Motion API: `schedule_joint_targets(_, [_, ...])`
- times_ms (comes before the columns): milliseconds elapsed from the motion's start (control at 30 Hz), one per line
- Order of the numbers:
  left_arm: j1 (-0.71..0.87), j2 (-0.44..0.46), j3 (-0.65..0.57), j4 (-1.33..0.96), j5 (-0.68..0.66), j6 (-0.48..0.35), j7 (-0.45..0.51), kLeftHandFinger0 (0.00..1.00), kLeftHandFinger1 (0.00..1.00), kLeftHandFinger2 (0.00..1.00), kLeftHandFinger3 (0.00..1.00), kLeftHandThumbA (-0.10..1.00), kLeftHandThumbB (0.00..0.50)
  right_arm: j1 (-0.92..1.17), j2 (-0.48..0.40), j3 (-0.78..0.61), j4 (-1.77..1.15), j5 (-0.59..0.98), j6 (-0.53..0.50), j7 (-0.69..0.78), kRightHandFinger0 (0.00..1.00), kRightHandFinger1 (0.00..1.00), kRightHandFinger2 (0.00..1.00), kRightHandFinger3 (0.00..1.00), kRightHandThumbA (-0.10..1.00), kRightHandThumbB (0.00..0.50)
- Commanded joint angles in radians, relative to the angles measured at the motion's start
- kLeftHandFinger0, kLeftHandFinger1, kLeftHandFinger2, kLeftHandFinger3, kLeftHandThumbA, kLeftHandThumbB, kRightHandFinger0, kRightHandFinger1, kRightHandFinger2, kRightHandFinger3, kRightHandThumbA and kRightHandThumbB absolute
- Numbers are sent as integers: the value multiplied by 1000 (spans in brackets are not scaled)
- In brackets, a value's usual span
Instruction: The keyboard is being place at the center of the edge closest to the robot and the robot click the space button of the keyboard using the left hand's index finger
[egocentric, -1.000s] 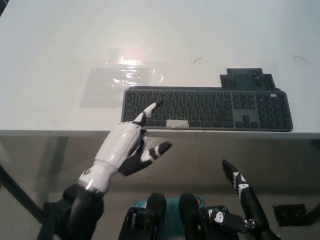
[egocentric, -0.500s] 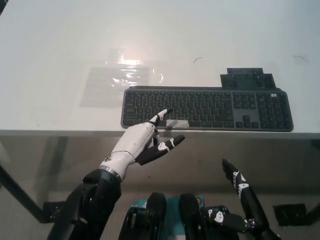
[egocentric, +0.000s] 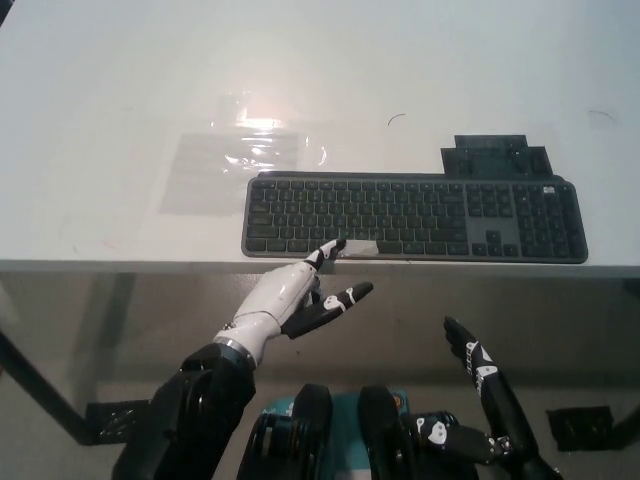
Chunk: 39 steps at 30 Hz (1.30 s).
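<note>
**Left hand (egocentric: 285, 300) poised at the space bar (egocentric: 355, 247)**

The fingers (egocentric: 322, 254) hold nothing. The index is stretched forward, the thumb is splayed and the rest are loosely curled. The fingertip lies at the left end of the pale-taped space bar, though contact cannot be confirmed. This looks like the pressing step, and the next move calls for a short, straight push down without nudging neighbouring keys. The keyboard (egocentric: 410, 215) lies along the near edge of the white surface (egocentric: 100, 120). A glossy clear patch (egocentric: 245, 155) lies behind it. The right hand (egocentric: 480, 375) rests below the edge with its fingers spread. The floor beneath is dim.
</note>
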<state>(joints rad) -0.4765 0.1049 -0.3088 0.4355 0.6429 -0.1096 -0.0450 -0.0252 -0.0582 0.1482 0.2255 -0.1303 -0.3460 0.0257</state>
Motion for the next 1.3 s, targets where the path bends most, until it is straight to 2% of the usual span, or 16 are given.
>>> schedule_joint_targets(0, [-34,-10,-22,6,16,-26,52,0,81,169,1000,1000,306,-18,-4,-2,-16,1,-39,8,1000,1000,1000,1000,1000,341])
schedule_joint_targets(267, [-14,-21,-75,1,40,-9,65,0,60,132,1000,1000,324,-18,-3,-3,-22,0,-32,6,1000,1000,1000,1000,1000,344])
schedule_joint_targets(367, [-5,-20,-93,6,42,-10,67,0,78,158,1000,1000,305,-21,-5,-1,-21,-6,-34,4,1000,1000,1000,1000,1000,341])
schedule_joint_targets(433, [2,-20,-97,35,39,-16,81,14,106,175,1000,1000,304,-22,-5,-1,-21,-7,-35,4,1000,1000,1000,1000,1000,338])
schedule_joint_targets(600, [-1,-23,-96,143,26,-24,106,3,91,154,1000,1000,323,-24,-9,-1,-26,-9,-32,6,1000,1000,1000,1000,998,327])
schedule_joint_targets(667, [-4,-20,-90,206,12,-50,122,32,119,180,1000,1000,311,-29,-9,-1,-21,0,-31,9,1000,1000,1000,1000,975,330])
schedule_joint_targets(867, [-18,-12,-77,330,-23,-109,160,4,136,191,1000,1000,268,-33,-8,-2,-21,-6,-24,4,1000,1000,1000,1000,982,336])
schedule_joint_targets(1000, [-15,-3,-67,356,-48,-128,155,32,191,242,1000,1000,290,-35,-9,1,-13,-13,-37,2,1000,1000,1000,1000,974,319])
schedule_joint_targets(1133, [-9,3,-67,354,-64,-129,143,85,360,353,1000,1000,308,-34,-7,1,-14,-9,-32,5,1000,1000,1000,1000,959,325])
schedule_joint_targets(1267, [1,5,-77,339,-63,-124,141,113,380,364,1000,1000,320,-32,-6,3,-10,-13,-31,6,1000,1000,1000,1000,953,323])
